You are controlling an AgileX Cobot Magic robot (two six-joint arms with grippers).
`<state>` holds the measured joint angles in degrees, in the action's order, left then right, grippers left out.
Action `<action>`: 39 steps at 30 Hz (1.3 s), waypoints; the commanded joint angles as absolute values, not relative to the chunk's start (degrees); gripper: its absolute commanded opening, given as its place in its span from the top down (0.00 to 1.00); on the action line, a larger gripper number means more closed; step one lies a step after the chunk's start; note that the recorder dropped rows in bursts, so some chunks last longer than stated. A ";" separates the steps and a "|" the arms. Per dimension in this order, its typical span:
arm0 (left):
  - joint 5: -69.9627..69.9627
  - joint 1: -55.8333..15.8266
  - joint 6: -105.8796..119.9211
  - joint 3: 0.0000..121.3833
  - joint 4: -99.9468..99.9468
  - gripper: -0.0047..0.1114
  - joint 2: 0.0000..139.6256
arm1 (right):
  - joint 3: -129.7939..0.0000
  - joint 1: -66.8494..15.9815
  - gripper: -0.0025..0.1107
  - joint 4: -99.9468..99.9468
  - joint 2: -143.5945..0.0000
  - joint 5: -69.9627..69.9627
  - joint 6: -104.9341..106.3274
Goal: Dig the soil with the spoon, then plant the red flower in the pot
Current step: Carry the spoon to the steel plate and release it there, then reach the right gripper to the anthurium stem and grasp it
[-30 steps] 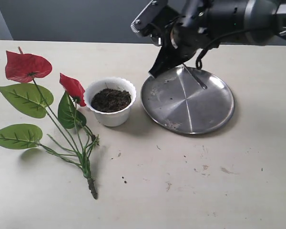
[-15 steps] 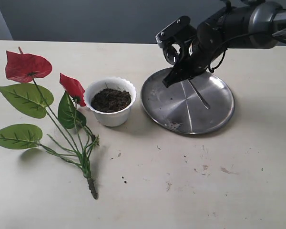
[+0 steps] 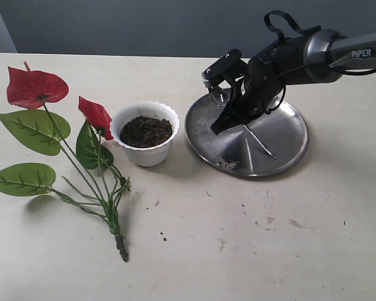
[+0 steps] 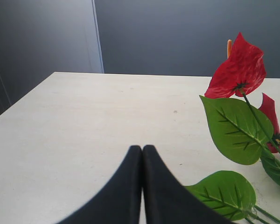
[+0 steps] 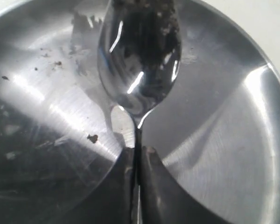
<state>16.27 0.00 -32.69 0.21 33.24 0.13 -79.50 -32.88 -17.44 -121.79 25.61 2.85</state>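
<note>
The right hand point(image 3: 218, 127) hangs low over the round steel plate point(image 3: 282, 125), its dark fingers pinched tight on the neck of the spoon point(image 3: 262, 143). The thin handle trails out behind the hand across the plate. In the right wrist view the hand point(image 5: 137, 156) grips just below the bowl of the spoon point(image 5: 140, 60), which is close above the plate point(image 5: 233, 140), with dark crumbs at its far end and specks scattered on the metal nearby. Just beside the plate stands the white scalloped pot point(image 3: 147, 157), holding dark soil point(image 3: 145, 132). The red flower point(image 3: 93, 149) lies flat on the pale surface point(image 3: 238, 238) on the pot's other side, one bloom close to the pot's rim. The left hand point(image 4: 141, 154) has its fingers pressed together on nothing, above the surface near the flower's leaves.
</note>
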 commanded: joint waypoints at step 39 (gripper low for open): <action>16.35 0.05 -32.83 0.00 33.26 0.96 0.00 | -72.06 -54.46 0.53 35.11 -98.15 31.44 39.39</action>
<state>16.27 0.00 -32.69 0.21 33.24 0.13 -72.24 -52.78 34.79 -97.13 35.17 38.70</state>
